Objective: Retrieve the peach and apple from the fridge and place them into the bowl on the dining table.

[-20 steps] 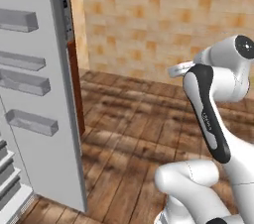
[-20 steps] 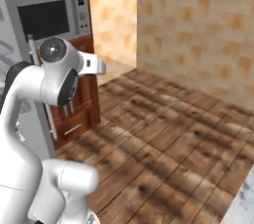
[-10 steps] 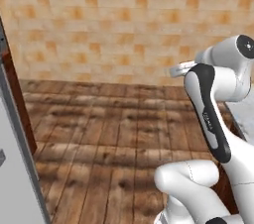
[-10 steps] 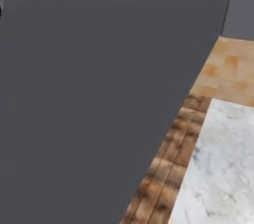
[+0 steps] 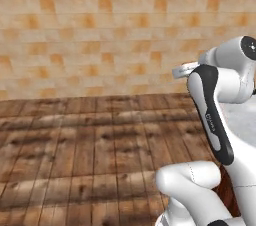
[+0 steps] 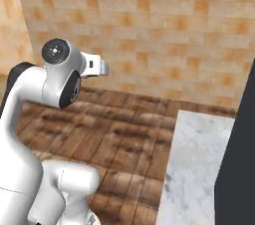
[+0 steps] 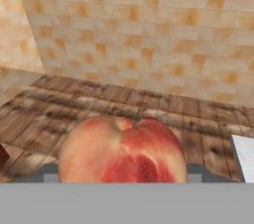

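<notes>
Peach (image 7: 122, 149) sits right at the pincer, filling the low middle of the hand view with a grey finger stub poking out on each side, so the pincer is clamped on it with jaws wide. Beyond it wooden floor (image 5: 75, 155) runs out to a tan tiled wall (image 5: 100, 30). In the right base view a white-grey marble surface (image 6: 196, 169) lies right of the arm, with a dark grey panel (image 6: 239, 159) at its right edge.

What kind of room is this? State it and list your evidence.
Probably a kitchen or dining area, though little shows. A tan tiled wall rises behind a wood plank floor, a marble slab sits to the right, and a peach sits at the end effector.
</notes>
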